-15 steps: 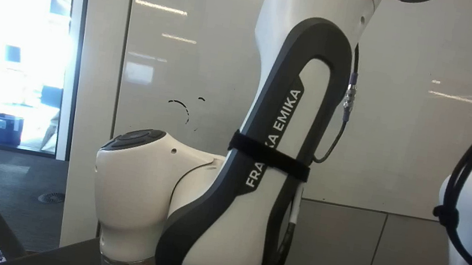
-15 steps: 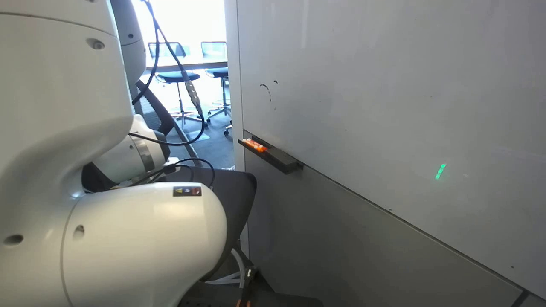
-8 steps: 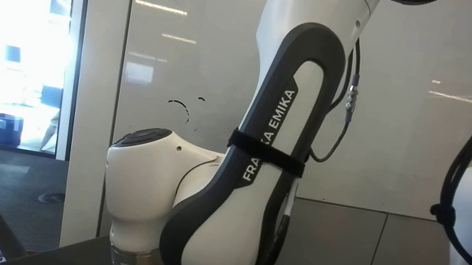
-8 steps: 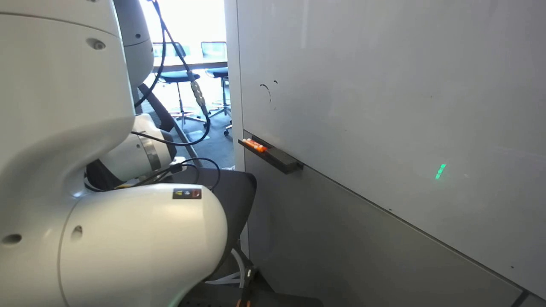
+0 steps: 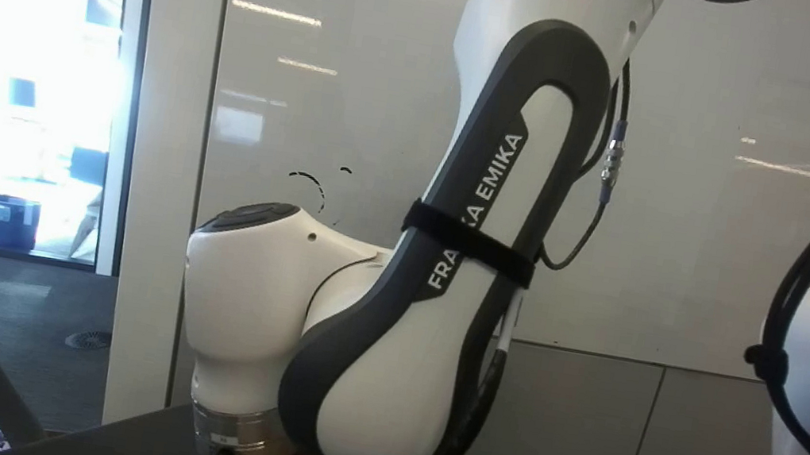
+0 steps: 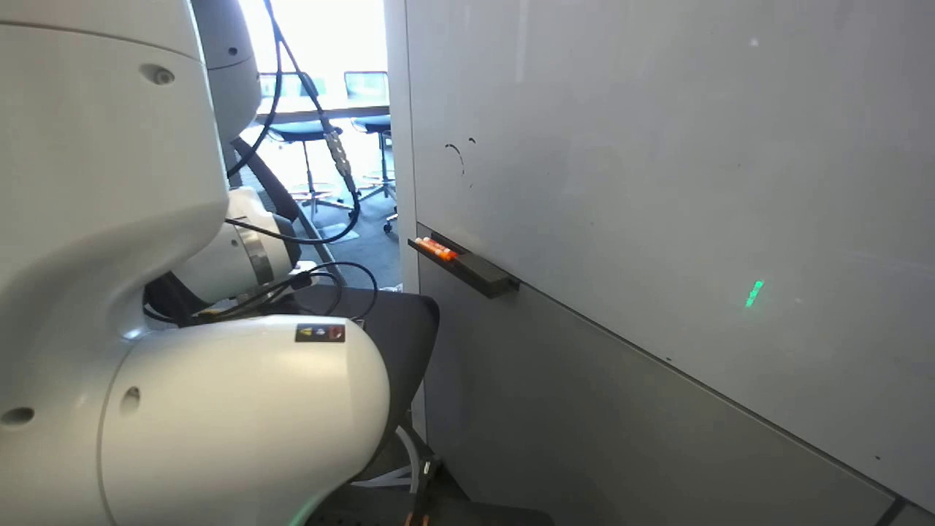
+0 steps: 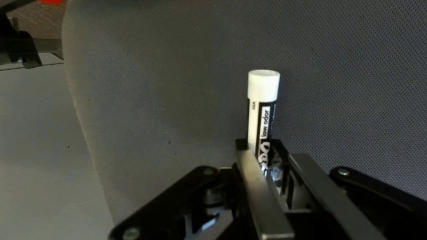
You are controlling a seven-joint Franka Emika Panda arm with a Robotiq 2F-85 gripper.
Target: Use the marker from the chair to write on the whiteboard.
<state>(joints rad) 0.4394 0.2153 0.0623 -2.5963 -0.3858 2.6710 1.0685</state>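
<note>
The marker [image 7: 261, 116] is between the fingers [image 7: 259, 193] of the pincer [image 7: 260, 148], over the chair [image 7: 166, 83], before the whiteboard [image 6: 657, 183].

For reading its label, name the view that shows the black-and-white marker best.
The wrist view: the marker is close up between the fingers, its "low odor" lettering readable. I cannot make it out in either exterior view, where the arm looms large.

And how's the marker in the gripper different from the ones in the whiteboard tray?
Color: the gripped marker is black and white where visible; the tray markers are orange and white.
Pose: the gripped marker is held in the gripper, white end pointing away from it; the tray markers lie side by side in the tray.
Shared: both kinds show a white end.
</note>
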